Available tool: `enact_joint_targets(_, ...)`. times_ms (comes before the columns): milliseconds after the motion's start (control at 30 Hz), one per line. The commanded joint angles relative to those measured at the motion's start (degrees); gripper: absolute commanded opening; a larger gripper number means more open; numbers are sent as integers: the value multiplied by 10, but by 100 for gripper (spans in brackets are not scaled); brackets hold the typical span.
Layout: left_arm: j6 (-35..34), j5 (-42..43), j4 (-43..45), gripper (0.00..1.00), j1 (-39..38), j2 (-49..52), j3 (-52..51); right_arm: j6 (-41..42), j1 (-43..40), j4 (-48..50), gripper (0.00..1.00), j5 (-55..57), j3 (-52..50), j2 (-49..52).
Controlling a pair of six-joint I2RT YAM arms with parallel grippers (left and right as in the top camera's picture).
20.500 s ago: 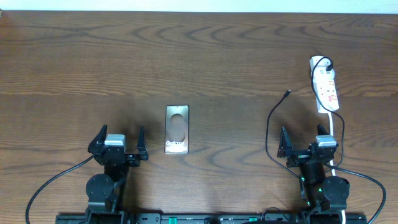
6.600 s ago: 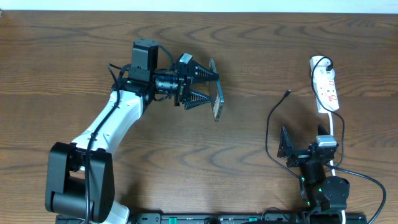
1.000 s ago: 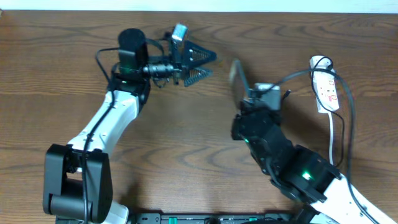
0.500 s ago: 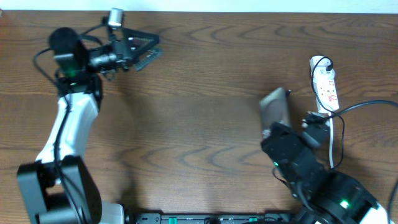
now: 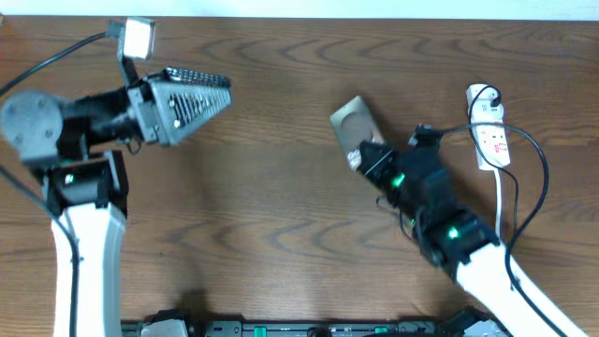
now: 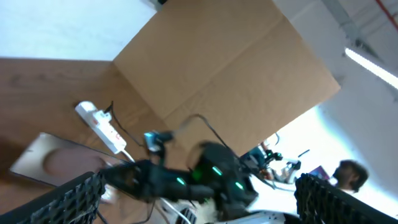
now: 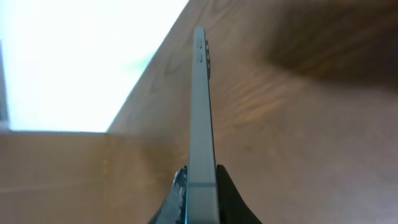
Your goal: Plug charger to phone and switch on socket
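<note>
Two hands, one item held.

Right hand [image 5: 361, 153]: clamped on one short end of the silver-grey glossy slab phone [image 5: 354, 120]. The phone stood lifted and tilted above the brown wooden table [image 5: 281, 225], right of centre, edge-on to my wrist view. My arm stretched diagonally in from the near right.

Left hand [image 5: 221, 94]: fingers wide apart, empty, raised high at far left, pointing right.

Narrow white power-strip socket [image 5: 489, 131]: far right, untouched.

Thin black charger cable [image 5: 491, 95]: seen at the socket's far end; connector tip not made out.

Handling, as I judged it: grip firm, the free end turned away from the cable, and the phone steadied before any plugging.
</note>
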Motion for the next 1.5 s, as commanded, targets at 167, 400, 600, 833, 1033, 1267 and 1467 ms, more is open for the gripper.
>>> enact_joint_targets(167, 16, -76, -35, 99, 40, -42, 4, -80, -90, 113, 1, -271, 5, 65)
enact_joint_targets(400, 270, -348, -426, 99, 2, -26, 4, -126, -90, 110, 1, -289, 5, 66)
enact_joint_targets(600, 417, -622, -680, 99, -119, -11, 4, -167, -90, 110, 1, -289, 5, 66)
enact_joint_targets(833, 428, -855, -885, 100, -146, -22, 4, -289, -122, 89, 1, -285, 5, 56)
enact_joint_targets(1033, 428, -885, -925, 100, -145, -71, 4, -153, -208, 93, 1, -304, 3, 39)
enact_joint_targets(1267, 418, -845, -933, 100, -145, -109, 4, -80, -201, 301, 1, -451, -9, 141)
enact_joint_targets(1467, 398, -636, -890, 100, -145, -115, -13, 27, -188, 494, 1, -548, -9, 256)
